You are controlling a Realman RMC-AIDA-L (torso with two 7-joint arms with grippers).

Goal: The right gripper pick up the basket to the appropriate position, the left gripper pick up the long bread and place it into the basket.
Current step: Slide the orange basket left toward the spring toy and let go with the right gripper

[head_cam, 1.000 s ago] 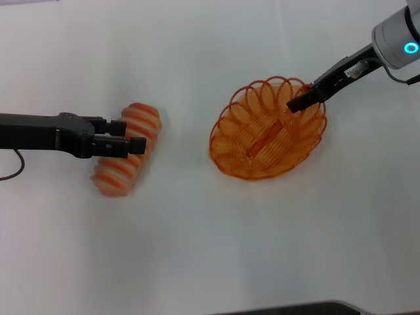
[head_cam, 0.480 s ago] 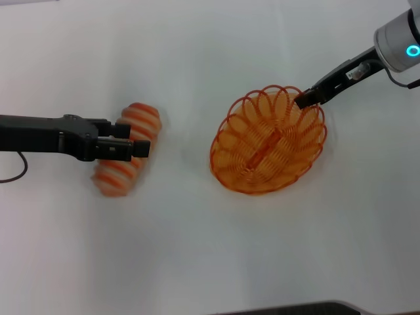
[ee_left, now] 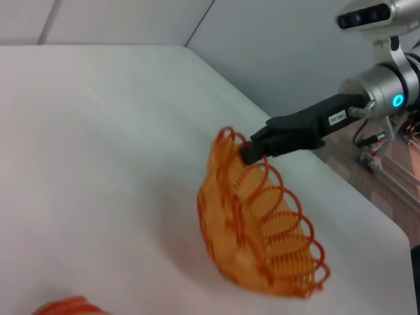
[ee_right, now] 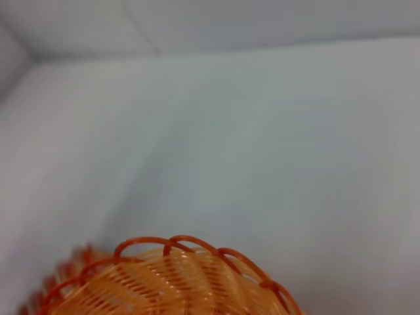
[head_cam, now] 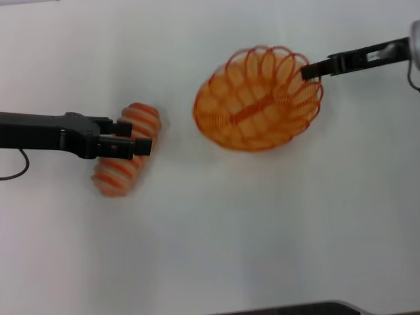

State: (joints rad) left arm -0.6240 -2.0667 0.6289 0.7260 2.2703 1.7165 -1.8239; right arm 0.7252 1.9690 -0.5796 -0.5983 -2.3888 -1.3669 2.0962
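Basket (head_cam: 257, 98) hangs tilted from the right gripper (head_cam: 310, 71), pinched on its far rim — set it level; left gripper (head_cam: 134, 146), fingers apart, hovers above the long bread (head_cam: 125, 159) near the table's (head_cam: 262, 230) left edge.

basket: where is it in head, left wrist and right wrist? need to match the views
Head: basket upper centre-right, right claw pinching its rim.
Left wrist: basket mid-frame, tilted up under the same claw.
Right wrist: only its looped rim shows along the lower edge.
Shared landmark: the scalloped orange rim.
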